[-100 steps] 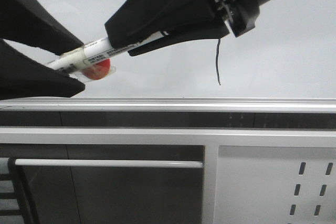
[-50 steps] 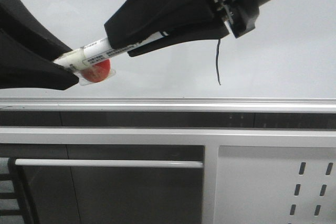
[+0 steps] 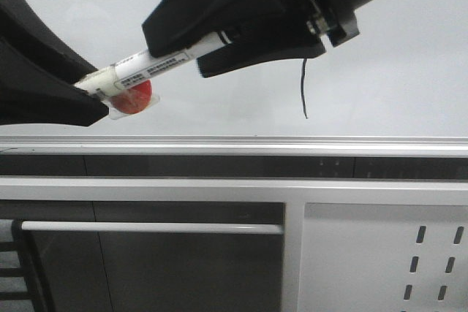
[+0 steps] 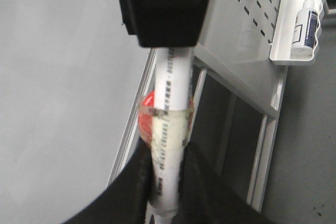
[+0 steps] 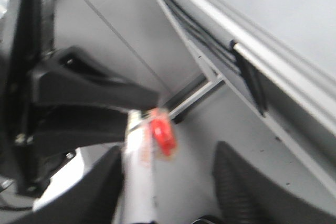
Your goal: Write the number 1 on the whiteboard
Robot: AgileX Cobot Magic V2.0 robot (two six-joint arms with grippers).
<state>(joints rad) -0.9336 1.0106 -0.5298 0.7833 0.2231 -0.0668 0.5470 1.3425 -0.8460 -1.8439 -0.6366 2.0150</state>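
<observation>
the thin black hand-drawn number 1 (image 3: 303, 89) is on the big shiny pale grey whiteboard (image 3: 395, 71), just under the right black gripper (image 3: 179, 52). so the writing looks done, and the step now looks like passing the white marker pen with printed black letters (image 3: 157, 66) from one arm to the other.

the left black gripper (image 3: 84, 96) has its fingers closed tight on the taped end of the pen, by the red round tag (image 3: 135, 97). the right gripper has spread its fingers; in the right wrist view one finger lies beside the pen and the other stands well away from it, so it does not hold the pen.

to do this well, the left one should hold firm and not twist (the pen is tilted), while the right one slides away in line with the pen and clear of the board.

under the board runs a silver metal rail (image 3: 234, 144). lower down is a grey metal panel with slots (image 3: 380, 253). a white tray with a spray bottle (image 4: 299, 19) hangs on it.
</observation>
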